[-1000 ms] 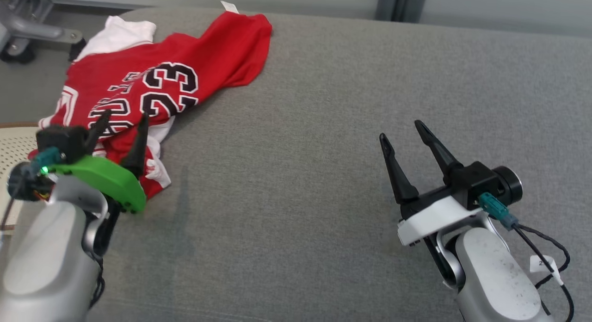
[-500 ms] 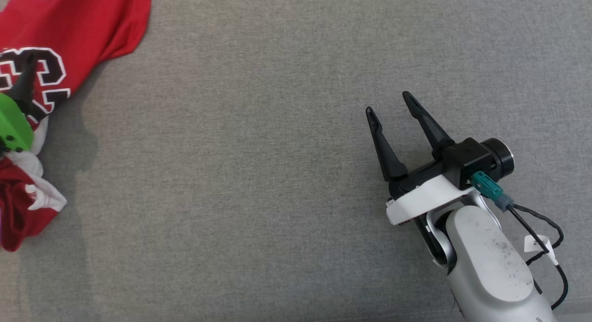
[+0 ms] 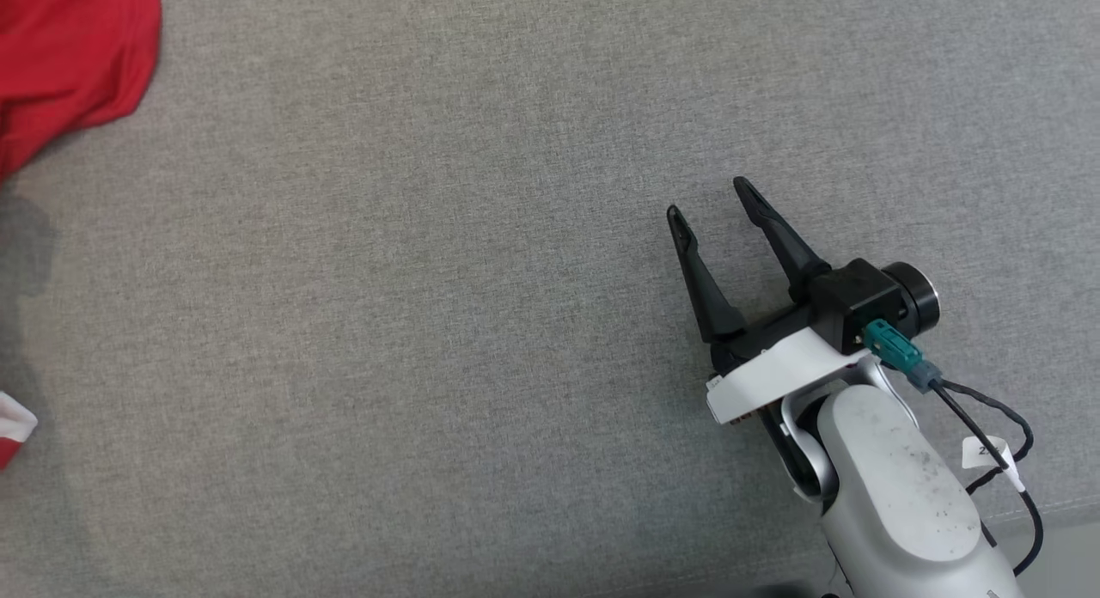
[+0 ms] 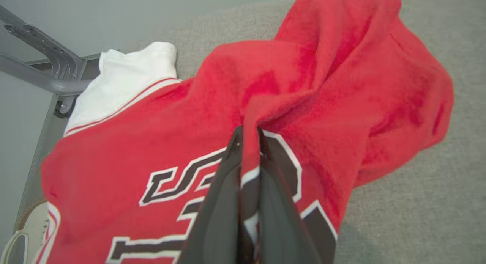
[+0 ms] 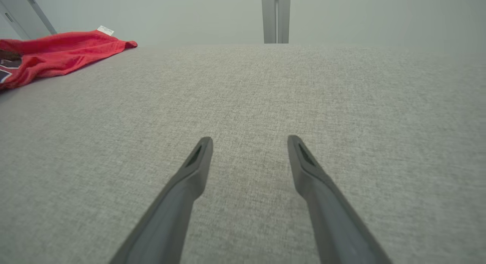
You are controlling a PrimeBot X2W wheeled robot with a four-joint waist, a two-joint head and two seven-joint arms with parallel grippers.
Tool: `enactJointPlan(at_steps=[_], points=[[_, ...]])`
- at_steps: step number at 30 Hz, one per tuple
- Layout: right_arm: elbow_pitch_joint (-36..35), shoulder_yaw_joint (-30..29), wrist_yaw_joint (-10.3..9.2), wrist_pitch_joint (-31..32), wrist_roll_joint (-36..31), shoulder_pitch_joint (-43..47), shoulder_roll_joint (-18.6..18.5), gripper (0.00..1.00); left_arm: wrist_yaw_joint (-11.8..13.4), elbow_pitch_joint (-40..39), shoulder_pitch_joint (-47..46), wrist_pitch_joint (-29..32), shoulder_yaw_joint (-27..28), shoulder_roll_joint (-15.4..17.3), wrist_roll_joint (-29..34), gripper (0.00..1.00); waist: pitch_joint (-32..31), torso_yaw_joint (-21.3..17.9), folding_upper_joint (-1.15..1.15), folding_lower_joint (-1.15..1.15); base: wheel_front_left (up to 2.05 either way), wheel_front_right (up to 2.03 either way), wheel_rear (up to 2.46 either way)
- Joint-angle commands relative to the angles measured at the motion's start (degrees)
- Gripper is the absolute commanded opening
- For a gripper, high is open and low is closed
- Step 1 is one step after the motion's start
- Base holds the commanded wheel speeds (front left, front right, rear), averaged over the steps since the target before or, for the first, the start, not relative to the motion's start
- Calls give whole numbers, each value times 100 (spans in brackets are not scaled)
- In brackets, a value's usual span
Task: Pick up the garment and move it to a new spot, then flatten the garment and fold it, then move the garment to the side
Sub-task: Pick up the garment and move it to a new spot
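Left gripper [image 4: 249,132] pinches a fold of the red jersey [image 4: 133,142] between closed fingers — the jersey lies bunched at the left end of the grey cushion [image 3: 430,323]. Right gripper [image 3: 706,198] is spread and empty, well apart

We see a counter [image 3: 447,340] covered in grey woven fabric, its surface flat and even. On it, at our far left near the back edge, lies a rumpled red jersey [image 3: 69,48] with white trim and black-and-white lettering.
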Motion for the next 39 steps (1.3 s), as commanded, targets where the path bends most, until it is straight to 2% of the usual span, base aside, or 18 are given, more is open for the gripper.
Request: enactJointPlan(at_steps=[1, 7, 12, 16, 22, 27, 31, 35, 39], points=[[25, 0, -6, -18, 32, 74, 2, 100, 13, 24, -191, -134, 81, 191, -35, 0, -157, -7, 0, 0, 0, 0, 0], [92, -56, -6, -18, 179, 356, 2, 100, 37, -130, -645, -556, 215, 523, 163, 0, -698, 20, 0, 0, 0, 0, 0], [149, -131, -6, -18, 262, 687, 2, 100, 45, -761, -752, -639, 256, 499, 116, 0, -1248, 43, 0, 0, 0, 0, 0], [158, -231, -6, -18, 306, 977, 1, 100, 58, -1687, -418, -454, 218, 371, -135, 0, -1676, 28, 0, 0, 0, 0, 0], [134, -337, -6, -18, 324, 1293, 1, 100, 292, -3588, 357, -59, 149, 166, -721, 0, -2085, -173, 0, 0, 0, 0, 0], [81, -290, -6, -18, 374, 1358, 1, 100, 698, -5080, 972, 165, -47, -56, -1014, 0, -2210, -594, 0, 0, 0, 0, 0], [32, -211, -6, -18, 455, 1338, 3, 100, 988, -5690, 1307, 237, -337, -422, -1102, 0, -2195, -1071, 0, 0, 0, 0, 0], [-1, -91, -6, -18, 566, 1276, 3, 100, 1114, -5550, 1499, 256, -717, -913, -1110, 0, -2081, -1649, 0, 0, 0, 0, 0], [-39, -67, -6, -18, 670, 1317, 5, 100, 1047, -4735, 1482, 186, -1095, -1337, -902, 0, -1961, -2205, 0, 0, 0, 0, 0]])
